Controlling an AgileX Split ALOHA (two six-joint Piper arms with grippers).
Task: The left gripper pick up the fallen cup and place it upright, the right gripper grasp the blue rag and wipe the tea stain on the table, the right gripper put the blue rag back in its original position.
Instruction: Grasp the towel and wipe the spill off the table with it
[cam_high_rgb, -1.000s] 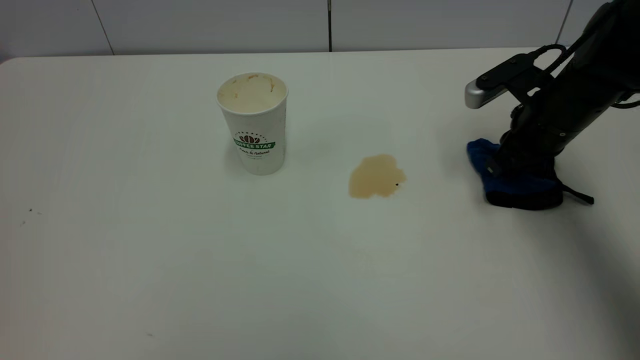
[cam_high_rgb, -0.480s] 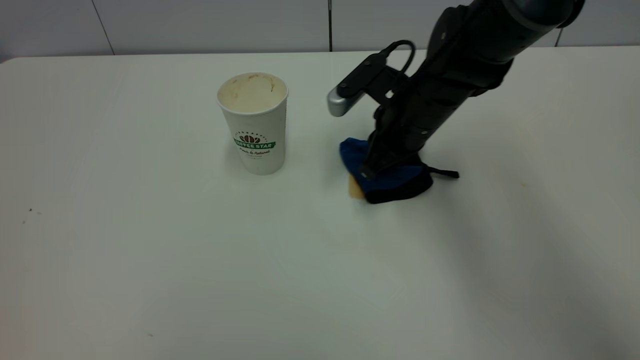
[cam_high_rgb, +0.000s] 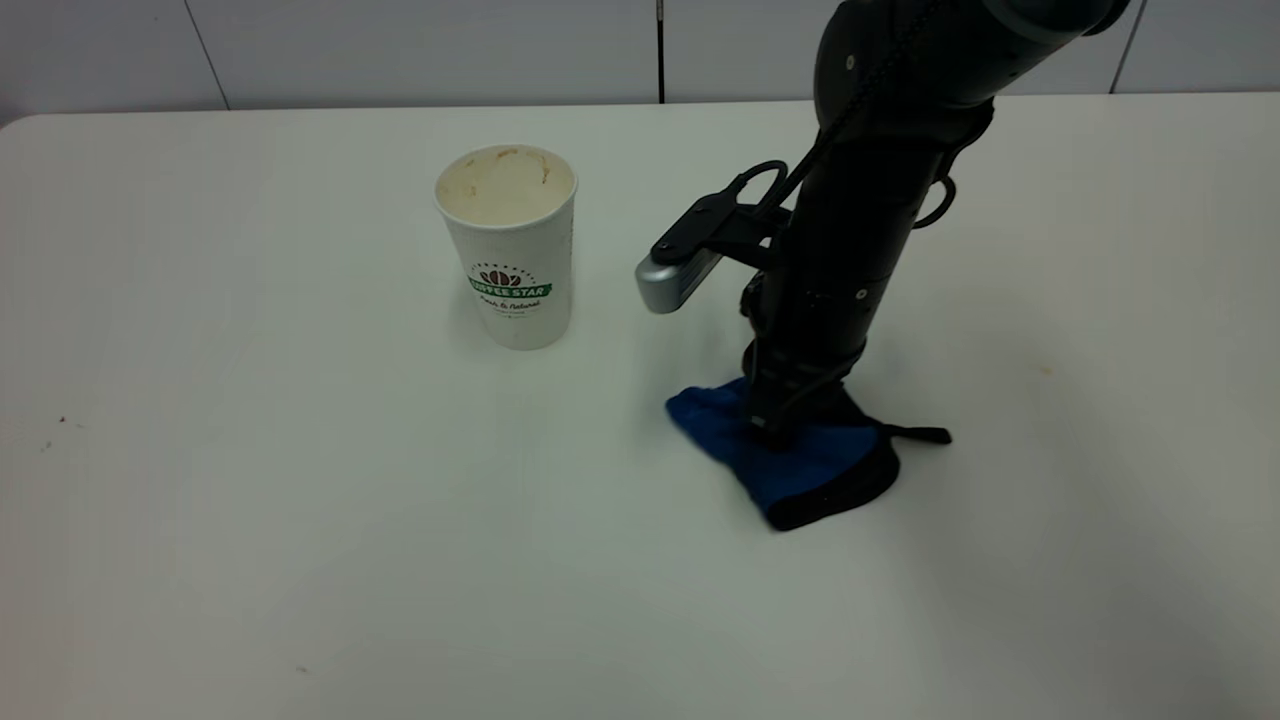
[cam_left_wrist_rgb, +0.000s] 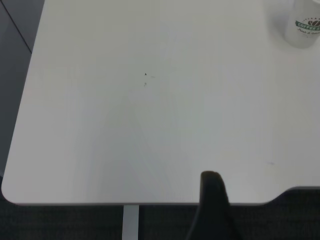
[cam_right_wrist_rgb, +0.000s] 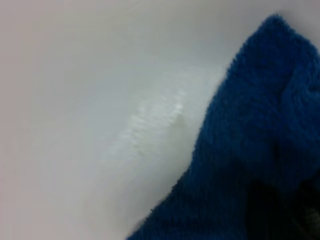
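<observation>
One cup (cam_high_rgb: 507, 245), one rag (cam_high_rgb: 790, 462), and one arm at work stand on the table (cam_high_rgb: 250, 450).

The cup is a tall white paper cone, upright, with a green and brown bean logo on its wall and a tan-stained cream inside. It stands left of the table's middle, nearer the far edge than the near one. The left wrist view catches only its lower part (cam_left_wrist_rgb: 304, 25), far off toward one corner of the smooth, round-cornered white top (cam_left_wrist_rgb: 125, 125).

The rag is plush royal blue with a black hem and a thin black strap trailing toward the right edge. It lies flattened near the table's middle, right of the cup and well apart from it. In the right wrist view its fuzzy pile (cam_right_wrist_rgb: 255, 150) fills one side, beside a faint wet sheen on the table (cam_right_wrist_rgb: 75, 100).

The right gripper (cam_high_rgb: 775, 425), matte black, comes down steeply from the far right and presses into the rag, clamped on it. A silver-grey box sits on a bracket beside the arm.

One dark finger (cam_left_wrist_rgb: 212, 207) of the left gripper shows over the table's edge; I cannot tell whether it is spread or closed.

No brown stain shows.
</observation>
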